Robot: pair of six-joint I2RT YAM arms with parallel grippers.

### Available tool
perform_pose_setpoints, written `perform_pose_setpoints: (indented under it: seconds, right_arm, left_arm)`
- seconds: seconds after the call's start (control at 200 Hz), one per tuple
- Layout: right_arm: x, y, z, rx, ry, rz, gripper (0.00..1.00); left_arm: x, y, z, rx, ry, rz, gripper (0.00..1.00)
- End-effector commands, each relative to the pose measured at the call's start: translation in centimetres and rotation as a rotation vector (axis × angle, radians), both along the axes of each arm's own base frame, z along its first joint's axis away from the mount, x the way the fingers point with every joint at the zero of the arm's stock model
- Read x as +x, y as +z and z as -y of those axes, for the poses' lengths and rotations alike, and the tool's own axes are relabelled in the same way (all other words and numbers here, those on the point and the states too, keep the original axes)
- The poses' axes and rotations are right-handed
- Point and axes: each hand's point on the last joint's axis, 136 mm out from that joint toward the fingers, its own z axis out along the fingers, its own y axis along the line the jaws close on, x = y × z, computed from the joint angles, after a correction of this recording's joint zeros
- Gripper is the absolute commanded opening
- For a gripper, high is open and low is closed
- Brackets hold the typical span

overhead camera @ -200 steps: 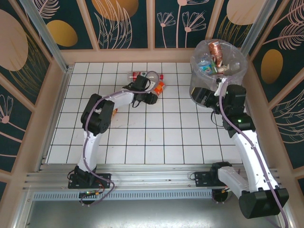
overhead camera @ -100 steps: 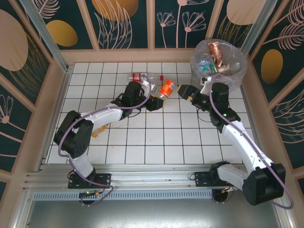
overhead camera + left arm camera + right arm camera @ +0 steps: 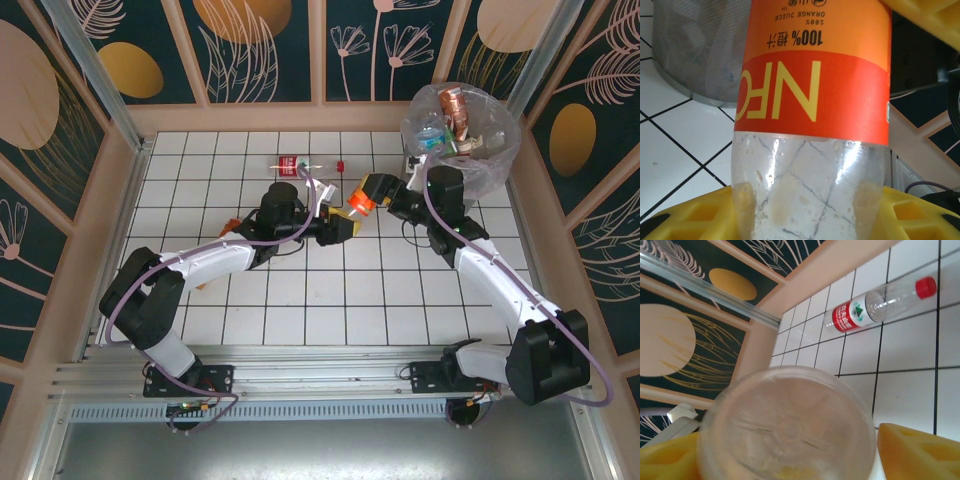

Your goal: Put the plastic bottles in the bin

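An orange-labelled clear bottle (image 3: 357,204) hangs above the tiles mid-table. My left gripper (image 3: 340,226) is shut on its clear end (image 3: 807,195), the yellow fingers (image 3: 685,220) pressing both sides. My right gripper (image 3: 378,192) meets it from the bin side. Its fingers (image 3: 920,452) straddle the bottle's round base (image 3: 785,430), and a thin gap shows at the right finger. A second bottle (image 3: 292,162) with a red label and red cap lies on the far tiles (image 3: 875,305). The grey bin (image 3: 415,205) stands at the far right, with several bottles (image 3: 455,110) inside its clear bag.
The bin's mesh wall (image 3: 695,55) stands close behind the held bottle. A wooden rim (image 3: 300,118) and patterned panels enclose the white tiled floor (image 3: 330,290). Both arms reach across the middle of the table and meet there.
My left arm carried the orange-labelled bottle off the far tiles toward the right. My right arm swung away from the bin to the left, and its fingers now straddle the bottle's base.
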Motion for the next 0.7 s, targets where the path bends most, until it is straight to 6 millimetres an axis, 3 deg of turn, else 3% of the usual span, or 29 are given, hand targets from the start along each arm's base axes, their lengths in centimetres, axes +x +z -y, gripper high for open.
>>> perform_pose_setpoints:
  seconds: [0.0, 0.15, 0.305, 0.435, 0.691]
  right_arm:
    - [0.2, 2.5, -0.5, 0.029, 0.016, 0.064, 0.62]
    - [0.0, 3.3, -0.2, 0.015, 0.011, 0.087, 0.52]
    - [0.2, 5.7, 1.5, -0.059, -0.062, 0.157, 0.49]
    - [0.6, 9.1, 4.5, -0.145, -0.179, 0.253, 0.48]
    - [1.2, 17.6, 12.5, -0.248, -0.457, 0.485, 0.48]
  left_arm:
    - [-0.7, 1.8, 0.4, -0.042, -0.037, 0.037, 0.55]
    - [-0.5, 1.4, 0.7, -0.033, -0.040, 0.024, 0.64]
    - [0.7, 2.1, 0.2, 0.001, 0.036, 0.049, 0.98]
    - [2.5, 1.6, -1.0, 0.116, 0.143, 0.083, 0.99]
    - [2.8, 2.5, -2.6, 0.181, 0.200, 0.156, 0.99]
